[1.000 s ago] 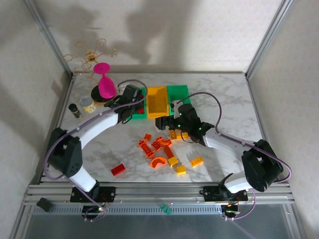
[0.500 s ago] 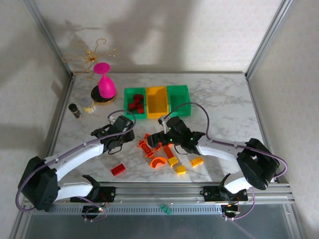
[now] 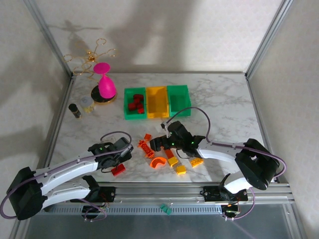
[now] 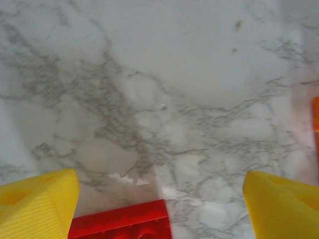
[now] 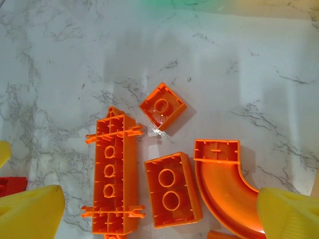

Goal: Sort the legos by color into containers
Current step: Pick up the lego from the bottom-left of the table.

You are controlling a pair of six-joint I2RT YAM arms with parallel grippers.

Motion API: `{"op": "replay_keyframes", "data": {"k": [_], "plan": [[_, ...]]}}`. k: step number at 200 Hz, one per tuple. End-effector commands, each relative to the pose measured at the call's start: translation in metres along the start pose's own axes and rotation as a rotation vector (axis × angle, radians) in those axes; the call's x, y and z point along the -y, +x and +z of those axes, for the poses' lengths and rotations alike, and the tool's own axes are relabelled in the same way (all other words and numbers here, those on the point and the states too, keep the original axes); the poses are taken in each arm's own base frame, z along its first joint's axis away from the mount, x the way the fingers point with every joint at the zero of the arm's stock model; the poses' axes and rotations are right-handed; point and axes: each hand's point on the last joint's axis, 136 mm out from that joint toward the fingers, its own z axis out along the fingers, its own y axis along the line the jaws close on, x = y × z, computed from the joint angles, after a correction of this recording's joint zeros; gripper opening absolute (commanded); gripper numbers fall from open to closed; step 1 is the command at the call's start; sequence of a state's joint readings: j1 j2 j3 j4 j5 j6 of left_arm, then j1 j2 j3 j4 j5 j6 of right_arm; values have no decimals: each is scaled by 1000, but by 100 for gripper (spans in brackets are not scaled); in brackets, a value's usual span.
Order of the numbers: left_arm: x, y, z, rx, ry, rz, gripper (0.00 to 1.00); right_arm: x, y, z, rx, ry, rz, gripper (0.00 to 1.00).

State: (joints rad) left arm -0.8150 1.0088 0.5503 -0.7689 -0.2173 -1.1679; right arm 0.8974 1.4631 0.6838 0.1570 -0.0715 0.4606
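Three containers stand in a row at the back: a green bin (image 3: 133, 104) holding red legos, a yellow-orange bin (image 3: 156, 102) and a second green bin (image 3: 178, 99). Loose orange legos (image 3: 146, 148) and yellow legos (image 3: 181, 170) lie mid-table. My left gripper (image 3: 123, 158) hangs open low over a red brick (image 3: 118, 170); that red brick (image 4: 122, 221) lies between the yellow fingers (image 4: 37, 204), nearer the left one. My right gripper (image 3: 155, 145) stands open above an upturned orange brick (image 5: 172, 189), with a long orange piece (image 5: 114, 174) and an orange arch (image 5: 224, 189) beside it.
A pink hourglass object (image 3: 105, 84), two small jars (image 3: 87, 103) and a gold wire ornament (image 3: 89, 55) occupy the back left corner. A small orange square brick (image 5: 163, 105) lies just beyond the right gripper. Metal frame posts border the table.
My left arm has drawn back from the left green bin to the near table above the red brick, its jaws opening wider. My right gripper has shifted nearer and lower over the orange bricks.
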Motion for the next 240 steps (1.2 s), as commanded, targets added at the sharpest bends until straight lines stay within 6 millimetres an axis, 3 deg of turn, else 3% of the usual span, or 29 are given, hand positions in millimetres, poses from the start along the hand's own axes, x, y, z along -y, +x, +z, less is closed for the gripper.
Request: {"op": "replay_keyframes", "data": {"k": [1, 51, 83, 109, 144, 166, 240], "plan": [[-31, 10, 0, 1, -89, -89, 87, -3, -4, -3, 36, -5, 7, 99], [-26, 42, 12, -84, -35, -98, 91, 0, -5, -3, 37, 10, 13, 99], [-21, 50, 18, -92, -48, -50, 92, 1, -5, -3, 39, 19, 12, 99], [-19, 51, 22, -86, -52, -40, 87, 2, -6, -3, 40, 22, 15, 99], [-19, 45, 20, -61, -69, -17, 73, 1, -7, -3, 43, 22, 12, 99], [-18, 43, 20, -50, -70, -12, 70, 1, -9, -4, 48, 23, 13, 99], [23, -3, -13, 93, -9, 32, 64, 1, -37, -23, 118, -11, 66, 99]]}}
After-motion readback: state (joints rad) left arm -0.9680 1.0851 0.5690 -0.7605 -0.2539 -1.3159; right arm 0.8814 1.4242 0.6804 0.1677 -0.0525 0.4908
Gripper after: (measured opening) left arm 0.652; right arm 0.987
